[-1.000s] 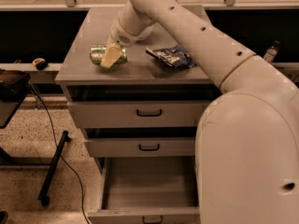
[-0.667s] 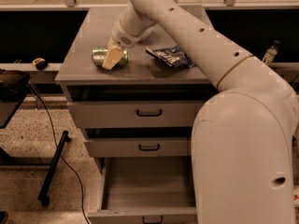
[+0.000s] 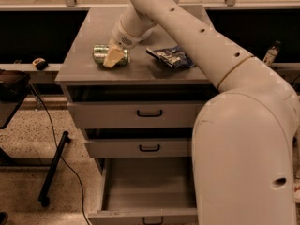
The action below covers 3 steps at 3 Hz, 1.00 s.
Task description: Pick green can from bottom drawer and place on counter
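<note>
Since the can lies on its side on the counter, out of the open bottom drawer, the job looks nearly done. The gripper sits right on the can; whether it clasps it I cannot tell, but withdrawing remains. No writing is readable on can or bag.

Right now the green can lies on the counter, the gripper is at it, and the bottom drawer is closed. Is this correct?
Not quite. The camera view shows the bottom drawer pulled open, not closed. The rest is right: the green can lies on the counter with the gripper at it.
</note>
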{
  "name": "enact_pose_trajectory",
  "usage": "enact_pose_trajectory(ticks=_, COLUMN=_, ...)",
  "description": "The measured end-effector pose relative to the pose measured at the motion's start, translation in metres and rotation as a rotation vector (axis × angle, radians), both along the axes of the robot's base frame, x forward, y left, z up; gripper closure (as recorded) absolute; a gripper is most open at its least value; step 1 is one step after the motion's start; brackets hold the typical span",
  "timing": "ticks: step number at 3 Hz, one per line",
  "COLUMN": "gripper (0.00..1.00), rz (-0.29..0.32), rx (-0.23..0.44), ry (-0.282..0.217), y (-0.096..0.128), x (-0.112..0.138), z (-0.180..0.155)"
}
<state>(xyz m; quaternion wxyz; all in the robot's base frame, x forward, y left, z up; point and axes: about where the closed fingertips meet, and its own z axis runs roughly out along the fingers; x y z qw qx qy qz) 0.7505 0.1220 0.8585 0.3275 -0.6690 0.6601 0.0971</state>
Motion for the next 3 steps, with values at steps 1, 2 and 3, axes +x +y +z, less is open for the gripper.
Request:
enact_pose_trajectory(ticks=1, gripper=0.0, rz=0.0, rx=0.0, ry=0.0, y=0.0, x=0.0, z=0.0)
enact_pose_trajectory(ticks=2, gripper=0.0, rz=0.0, rx=0.0, ry=0.0, y=0.0, x=0.0, z=-0.0001)
enact_pose_trajectory(ticks=3, gripper=0.0, rz=0.022, rx=-0.014, ry=-0.006, y=0.003, x=-0.0027, z=0.0097)
